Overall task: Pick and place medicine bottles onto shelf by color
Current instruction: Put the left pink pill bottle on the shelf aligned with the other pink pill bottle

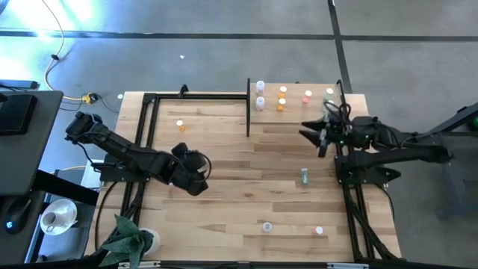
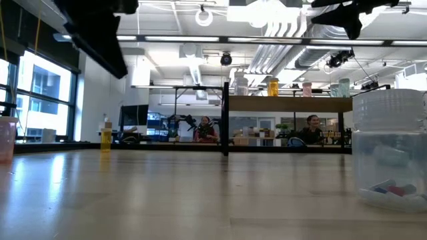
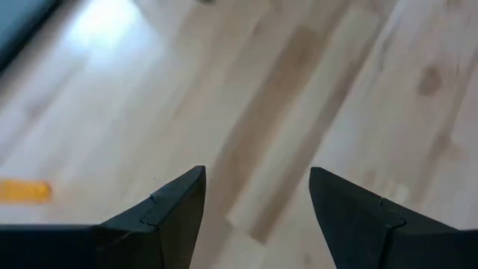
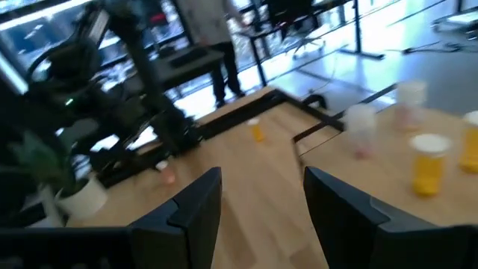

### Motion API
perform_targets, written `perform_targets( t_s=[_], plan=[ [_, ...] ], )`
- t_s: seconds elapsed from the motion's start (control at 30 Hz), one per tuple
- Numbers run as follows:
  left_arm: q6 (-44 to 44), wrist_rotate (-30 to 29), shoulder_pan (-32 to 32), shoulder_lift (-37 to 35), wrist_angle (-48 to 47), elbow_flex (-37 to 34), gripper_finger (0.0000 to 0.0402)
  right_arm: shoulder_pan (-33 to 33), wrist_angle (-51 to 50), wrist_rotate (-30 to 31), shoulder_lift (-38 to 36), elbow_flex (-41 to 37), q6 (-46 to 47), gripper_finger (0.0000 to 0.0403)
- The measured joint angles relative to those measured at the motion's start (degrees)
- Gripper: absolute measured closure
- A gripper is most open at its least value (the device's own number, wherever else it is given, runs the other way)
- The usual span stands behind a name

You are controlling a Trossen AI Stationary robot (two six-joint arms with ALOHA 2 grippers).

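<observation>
Left end effector (image 1: 196,173) at 9 o'clock, fingers parted, empty—right end effector (image 1: 312,133) at 2 o'clock, likewise parted and empty, beside the shelf (image 1: 299,112)—between placements; next, presumably descend on the green bottle (image 1: 305,176).

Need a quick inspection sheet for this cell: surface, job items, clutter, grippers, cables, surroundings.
Surface: wooden tabletop, mostly bare.
Job's things: bottles stand on the shelf by the far edge; an orange bottle at far left, a green bottle and three more lie loose on the table.
Clutter: nothing seen on the table.
Grippers: left gripper open, empty, over bare wood; right gripper open, empty, by the shelf.
Cables: yellow cable on the floor at left.
Surroundings: potted plant at the near-left corner; people seated in the room behind.
</observation>
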Motion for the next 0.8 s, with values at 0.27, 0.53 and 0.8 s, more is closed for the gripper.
perform_targets(
  t_s=[0.27, 0.53, 0.8],
  plan=[
    [-11.92, 3.31, -5.09, -0.04, -8.65, -0.04, 0.0172, 7.83, 0.56, 3.29, 6.08, 0.0, -0.03, 0.0221],
    [-22.67, 6.38, -12.46, -0.04, -13.21, -0.04, 0.0172, 14.91, 0.82, 13.69, 12.79, 0.0, -0.02, 0.0221],
    [-30.57, 6.74, -18.14, -0.04, -13.17, -0.04, 0.0172, 17.9, 2.48, 18.19, 17.78, 0.0, 1.42, 0.0221]
  ],
)
